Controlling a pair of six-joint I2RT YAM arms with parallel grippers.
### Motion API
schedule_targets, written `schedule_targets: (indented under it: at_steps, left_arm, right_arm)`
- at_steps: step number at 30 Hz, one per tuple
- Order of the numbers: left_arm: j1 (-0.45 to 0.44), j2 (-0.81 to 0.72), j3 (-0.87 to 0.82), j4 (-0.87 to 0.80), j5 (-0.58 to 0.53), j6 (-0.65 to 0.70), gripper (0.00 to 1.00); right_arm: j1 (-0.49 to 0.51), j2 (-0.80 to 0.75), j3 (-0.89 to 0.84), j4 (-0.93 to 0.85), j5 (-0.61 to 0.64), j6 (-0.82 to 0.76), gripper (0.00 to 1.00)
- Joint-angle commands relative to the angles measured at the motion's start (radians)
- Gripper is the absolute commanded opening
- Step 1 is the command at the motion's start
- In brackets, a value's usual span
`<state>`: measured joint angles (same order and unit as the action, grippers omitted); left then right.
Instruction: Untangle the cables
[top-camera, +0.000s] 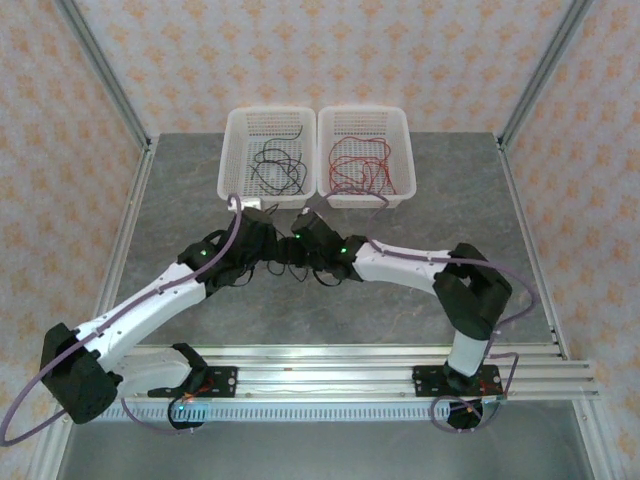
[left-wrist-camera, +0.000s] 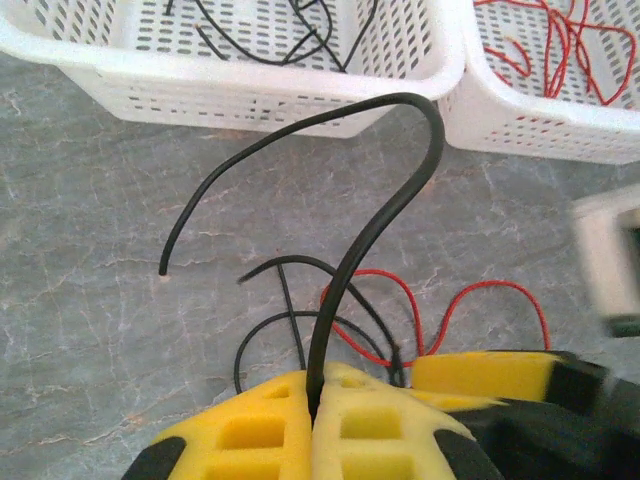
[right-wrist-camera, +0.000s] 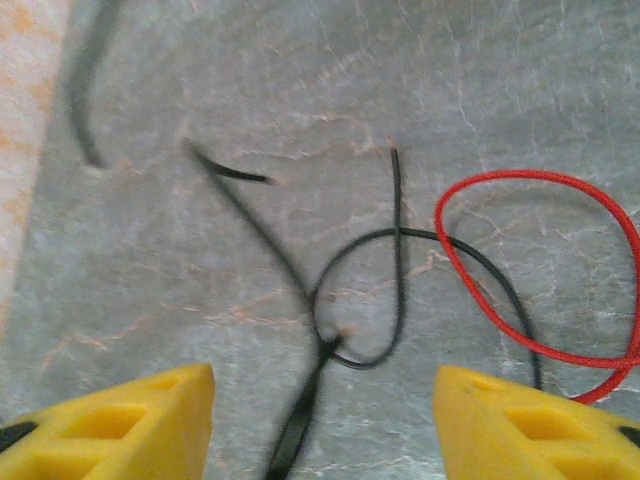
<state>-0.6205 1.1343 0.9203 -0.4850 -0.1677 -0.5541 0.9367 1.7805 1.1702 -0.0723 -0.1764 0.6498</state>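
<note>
My left gripper (left-wrist-camera: 318, 385) is shut on a black cable (left-wrist-camera: 390, 200) that rises from between the yellow pads and arcs over to a free end at the left. Below it on the grey table lie thinner black cables (left-wrist-camera: 290, 300) crossed with a red cable (left-wrist-camera: 400, 290). My right gripper (right-wrist-camera: 325, 400) hangs open over the same tangle: a black loop (right-wrist-camera: 398, 250), a red loop (right-wrist-camera: 470, 290) at the right, and a blurred black strand (right-wrist-camera: 295, 430) running between the spread fingers without touching them. In the top view both grippers (top-camera: 272, 262) (top-camera: 300, 255) meet mid-table.
Two white baskets stand at the back: the left basket (top-camera: 232, 150) holds black cables (top-camera: 278, 165), the right basket (top-camera: 405, 150) holds red cables (top-camera: 358, 165). The left basket's near wall (left-wrist-camera: 250, 95) is close ahead of my left gripper. Metal frame posts edge the table.
</note>
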Motion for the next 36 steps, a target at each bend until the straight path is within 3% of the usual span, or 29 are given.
schedule_targets:
  at_steps: [1, 9, 24, 29, 36]
  left_arm:
    - [-0.005, -0.034, 0.04, -0.047, -0.043, 0.013, 0.0]
    - [-0.005, -0.066, 0.09, -0.074, -0.069, 0.029, 0.0]
    - [-0.005, -0.031, 0.29, -0.156, -0.156, 0.109, 0.0]
    - [0.001, 0.047, 0.387, -0.164, -0.212, 0.144, 0.0]
    - [0.047, 0.196, 0.522, -0.11, -0.208, 0.2, 0.0]
  right_arm:
    - [0.01, 0.046, 0.01, 0.009, 0.009, 0.019, 0.54]
    - [0.009, 0.117, 0.0, 0.006, 0.047, 0.025, 0.41]
    - [0.008, 0.142, -0.084, 0.031, 0.074, 0.046, 0.4]
    - [0.01, 0.103, -0.098, 0.024, 0.07, 0.039, 0.5]
    - [0.015, -0.033, -0.144, 0.002, 0.076, 0.022, 0.63]
